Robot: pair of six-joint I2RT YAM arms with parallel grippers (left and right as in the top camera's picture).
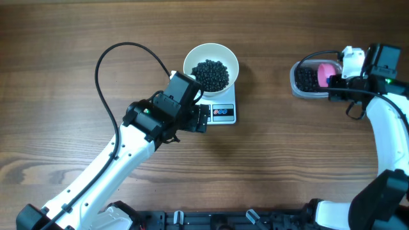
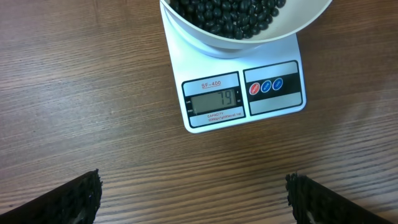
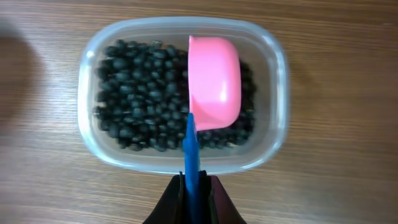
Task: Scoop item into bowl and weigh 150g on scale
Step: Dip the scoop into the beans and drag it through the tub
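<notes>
The right claw (image 3: pixel 194 186), clamped on the blue-handled pink plastic scoop (image 3: pixel 214 81), should dig deep into the small round black beans (image 3: pixel 137 93) in the clear plastic tub (image 3: pixel 277 74), then lift level.

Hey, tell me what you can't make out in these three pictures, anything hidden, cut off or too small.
Overhead: the scale display is hidden by the left hand.
Left wrist: the bowl is cut off by the top edge, so its fill level is unclear there.
Right wrist: the pink scoop covers the beans beneath it in the tub; the right hand, shut on the scoop's handle, is cut off by the bottom edge.
</notes>
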